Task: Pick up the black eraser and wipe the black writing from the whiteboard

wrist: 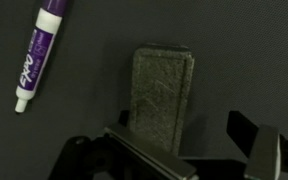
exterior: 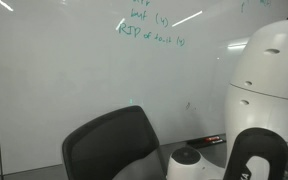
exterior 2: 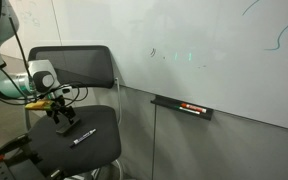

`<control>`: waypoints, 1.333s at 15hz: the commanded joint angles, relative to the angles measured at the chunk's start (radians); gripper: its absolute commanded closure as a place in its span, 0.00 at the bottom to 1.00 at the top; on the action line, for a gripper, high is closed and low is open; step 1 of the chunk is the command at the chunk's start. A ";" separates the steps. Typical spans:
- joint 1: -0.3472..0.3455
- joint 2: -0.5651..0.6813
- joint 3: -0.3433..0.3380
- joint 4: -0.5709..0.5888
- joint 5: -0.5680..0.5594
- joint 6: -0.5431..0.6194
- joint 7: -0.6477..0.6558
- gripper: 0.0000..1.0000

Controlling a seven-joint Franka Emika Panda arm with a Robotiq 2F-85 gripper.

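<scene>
Lying flat on the dark chair seat (wrist: 254,60), reaching out ahead of the jaws: the black eraser (wrist: 164,88). It is one oblong block, grey felt face up, its long axis running away from the gripper (wrist: 179,125).

Jaws: spread apart, the left one overlapping the block's near end in the wrist view, the other well off to the right, nothing clamped. Whether they touch it cannot be told.

Handling, by judgement: light. The felt face is soft and yielding, probably with a stiffer body beneath. Not fragile, and unlikely to slip.

Grip point, by judgement: across the short width, on the two long side walls, near mid-length.

Also listed: a purple-capped marker (wrist: 32,55), tilted, outside one jaw and apart from the block.

The whiteboard (exterior: 64,70): upright behind the chair, handwritten lines near its top, well away from the jaws.
</scene>
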 commanded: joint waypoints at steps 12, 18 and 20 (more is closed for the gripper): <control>-0.206 0.027 0.107 0.051 -0.014 -0.023 -0.109 0.34; -0.277 -0.011 0.172 0.032 -0.015 -0.075 -0.128 0.70; -0.305 -0.072 0.190 0.011 -0.024 -0.132 -0.146 0.70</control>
